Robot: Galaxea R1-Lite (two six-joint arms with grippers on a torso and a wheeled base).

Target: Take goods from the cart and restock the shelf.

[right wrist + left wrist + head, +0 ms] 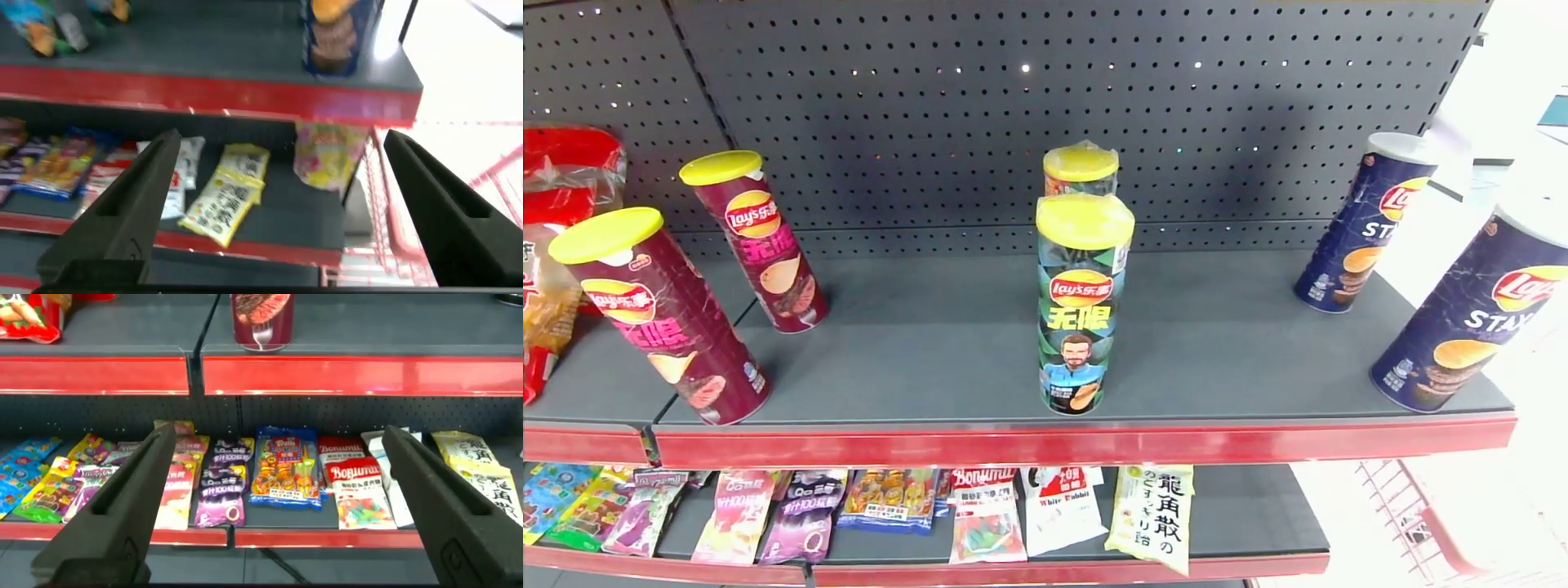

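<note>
Since neither holds stock, your left gripper (279, 434) and right gripper (282, 139) hang wide apart | chip cans (1081, 327) stand label-out on the shelf (915, 351), likely for shoppers, gaps to fill | cart (1441, 535) sits lower right.

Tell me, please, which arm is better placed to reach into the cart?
Probably right: the red wire cart lies on the robot's right, near the open, empty right gripper.

The upper shelf (1225, 343) lies bare in two wide gaps, either side of the green chip can (1081, 318) and what seems a second can (1081, 170) just behind it. Maroon chip cans (662, 314) bound the left gap, blue chip cans (1364, 224) the right.
</note>
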